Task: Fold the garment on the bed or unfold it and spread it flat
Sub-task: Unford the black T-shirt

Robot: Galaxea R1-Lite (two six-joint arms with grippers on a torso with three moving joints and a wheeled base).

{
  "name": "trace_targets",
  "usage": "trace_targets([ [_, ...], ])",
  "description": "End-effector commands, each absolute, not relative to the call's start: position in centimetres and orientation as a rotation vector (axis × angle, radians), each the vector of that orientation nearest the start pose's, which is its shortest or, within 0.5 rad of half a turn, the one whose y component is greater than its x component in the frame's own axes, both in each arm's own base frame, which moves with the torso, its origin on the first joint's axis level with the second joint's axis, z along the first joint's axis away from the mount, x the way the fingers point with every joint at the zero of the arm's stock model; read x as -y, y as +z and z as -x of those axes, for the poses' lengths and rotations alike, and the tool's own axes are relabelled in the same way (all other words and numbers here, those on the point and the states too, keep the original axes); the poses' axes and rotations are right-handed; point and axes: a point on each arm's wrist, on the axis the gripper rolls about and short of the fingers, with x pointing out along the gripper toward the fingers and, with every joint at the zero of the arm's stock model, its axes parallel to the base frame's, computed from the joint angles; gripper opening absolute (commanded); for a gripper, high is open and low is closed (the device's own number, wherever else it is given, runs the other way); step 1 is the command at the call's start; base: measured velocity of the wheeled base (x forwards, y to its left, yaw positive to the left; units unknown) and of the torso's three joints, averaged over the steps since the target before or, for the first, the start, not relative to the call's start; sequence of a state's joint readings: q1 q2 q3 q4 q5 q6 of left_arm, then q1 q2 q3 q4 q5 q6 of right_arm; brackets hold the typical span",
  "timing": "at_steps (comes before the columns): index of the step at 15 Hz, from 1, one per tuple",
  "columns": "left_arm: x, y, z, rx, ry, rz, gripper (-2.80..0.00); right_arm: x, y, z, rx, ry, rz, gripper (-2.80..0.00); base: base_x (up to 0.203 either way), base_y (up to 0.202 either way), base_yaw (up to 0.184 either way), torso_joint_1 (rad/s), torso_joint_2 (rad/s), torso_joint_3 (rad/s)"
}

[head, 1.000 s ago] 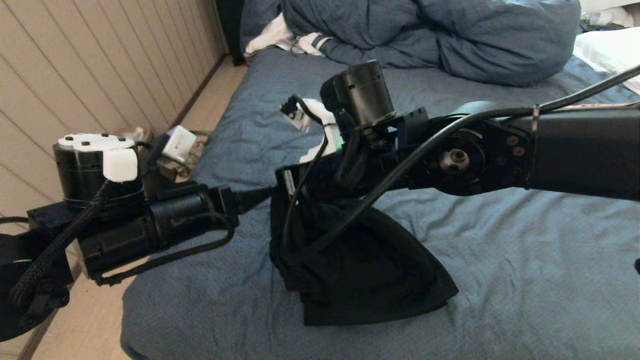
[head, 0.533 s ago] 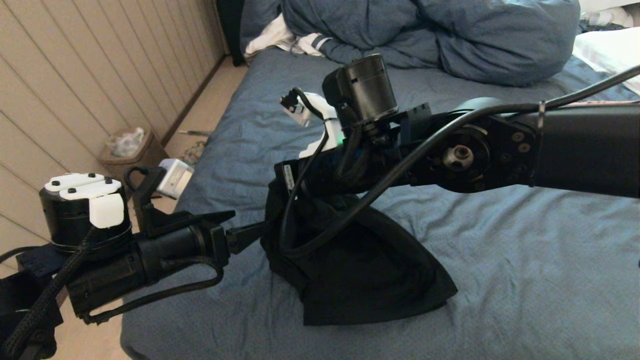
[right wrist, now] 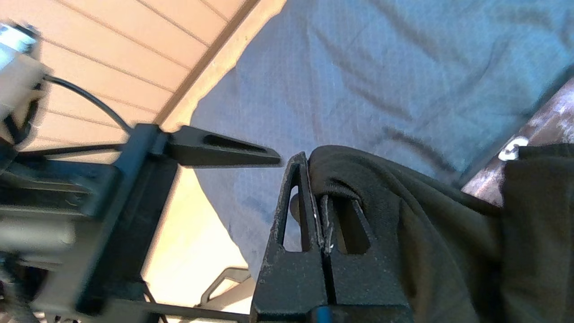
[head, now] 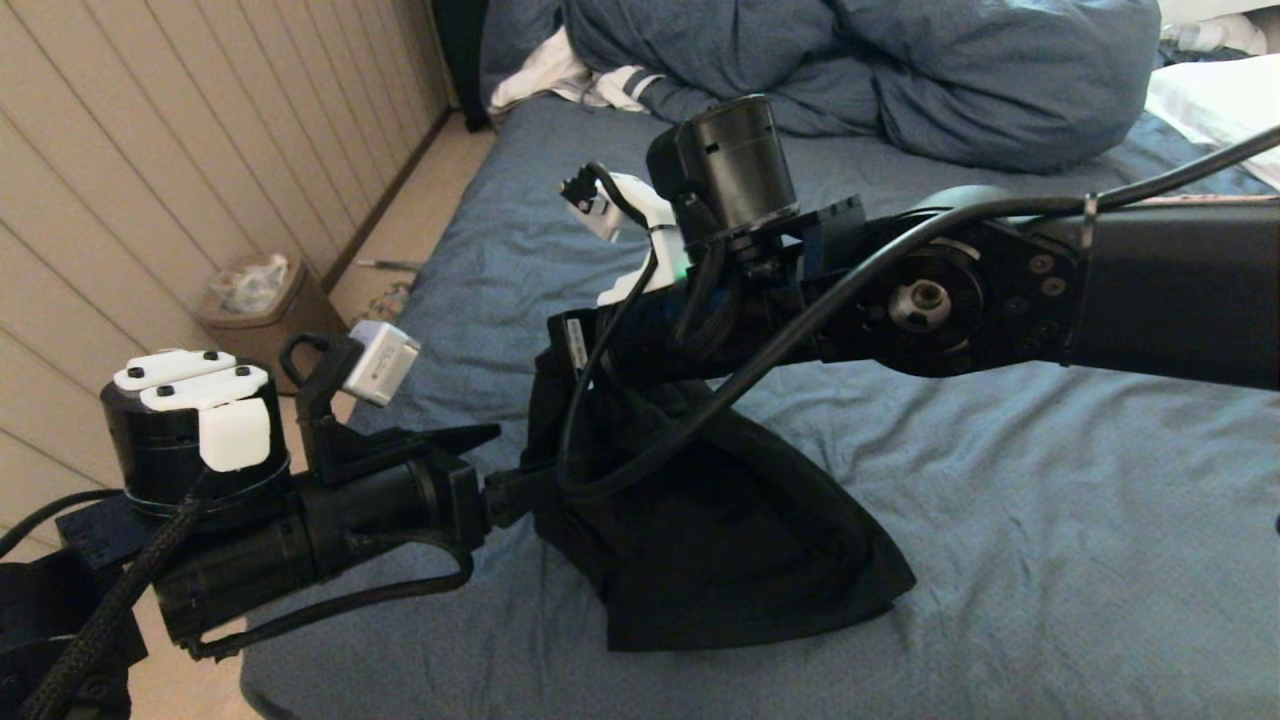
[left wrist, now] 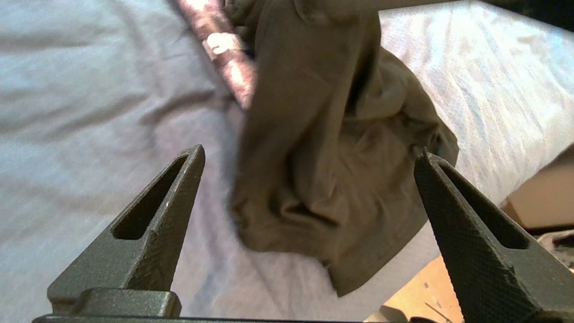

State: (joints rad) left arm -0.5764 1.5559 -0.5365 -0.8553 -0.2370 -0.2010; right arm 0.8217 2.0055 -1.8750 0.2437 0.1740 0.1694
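The garment, a black T-shirt, hangs bunched from my right gripper, which is shut on a hemmed edge; its lower folds rest on the bed. The right arm reaches in from the right, and its wrist hides the grip in the head view. My left gripper sits low on the left, level with the shirt's near-left side, jaws wide open and nothing between them. In the left wrist view the garment hangs just beyond the open gripper. One of the left gripper's fingers shows beside the right jaws.
A bunched blue-grey duvet and a white striped cloth lie at the bed's far end, with a white pillow at the far right. A waste bin stands on the floor strip by the panelled wall, left of the bed.
My left gripper dropped lower, spread its jaws wider and edged toward the shirt. The right arm rose slightly with the garment still held.
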Motion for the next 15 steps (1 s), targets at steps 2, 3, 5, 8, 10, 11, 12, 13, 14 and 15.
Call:
trace_targets([
  [2, 15.7, 16.7, -22.5, -0.257, -0.805, 0.125, 0.0, -29.9, 28.9, -27.2, -0.449, 0.95, -0.031, -2.8, 0.0, 0.0, 0.0, 0.0, 0.0, 0.0],
  [3, 16.1, 16.4, -23.3, -0.263, -0.801, 0.12, 0.0, -29.9, 28.9, -27.1, -0.447, 0.952, -0.032, -2.8, 0.0, 0.0, 0.0, 0.0, 0.0, 0.0],
  [5, 16.4, 16.0, -24.8, -0.265, -0.78, 0.115, 0.0, -29.9, 29.1, -27.1, -0.441, 0.956, -0.032, -2.8, 0.0, 0.0, 0.0, 0.0, 0.0, 0.0],
  [8, 16.2, 16.2, -26.3, -0.248, -0.752, 0.117, 0.0, -30.0, 29.0, -27.0, -0.446, 0.958, -0.03, -2.8, 0.0, 0.0, 0.0, 0.0, 0.0, 0.0],
  [10, 16.4, 16.0, -26.8, -0.253, -0.743, 0.115, 0.0, -30.0, 29.0, -27.0, -0.445, 0.958, -0.03, -2.8, 0.0, 0.0, 0.0, 0.0, 0.0, 0.0],
  [11, 16.5, 16.0, -27.0, -0.251, -0.741, 0.117, -2.8, -30.0, 29.0, -27.0, -0.444, 0.958, -0.03, -2.8, 0.0, 0.0, 0.0, 0.0, 0.0, 0.0],
  [12, 16.6, 15.9, -27.2, -0.25, -0.74, 0.117, -2.8, -30.0, 29.0, -27.0, -0.448, 0.958, -0.029, -2.8, 0.0, 0.0, 0.0, 0.0, 0.0, 0.0],
  [13, 16.7, 15.8, -27.2, -0.251, -0.742, 0.117, -2.8, -30.0, 29.0, -27.0, -0.453, 0.957, -0.027, -2.8, 0.0, 0.0, 0.0, 0.0, 0.0, 0.0],
  [14, 16.7, 15.8, -27.2, -0.25, -0.742, 0.117, -2.8, -30.0, 29.0, -26.9, -0.453, 0.957, -0.027, -2.8, 0.0, 0.0, 0.0, 0.0, 0.0, 0.0],
  [15, 16.7, 15.9, -27.2, -0.247, -0.742, 0.119, -2.8, -30.0, 29.0, -26.9, -0.456, 0.957, -0.026, -2.8, 0.0, 0.0, 0.0, 0.0, 0.0, 0.0],
])
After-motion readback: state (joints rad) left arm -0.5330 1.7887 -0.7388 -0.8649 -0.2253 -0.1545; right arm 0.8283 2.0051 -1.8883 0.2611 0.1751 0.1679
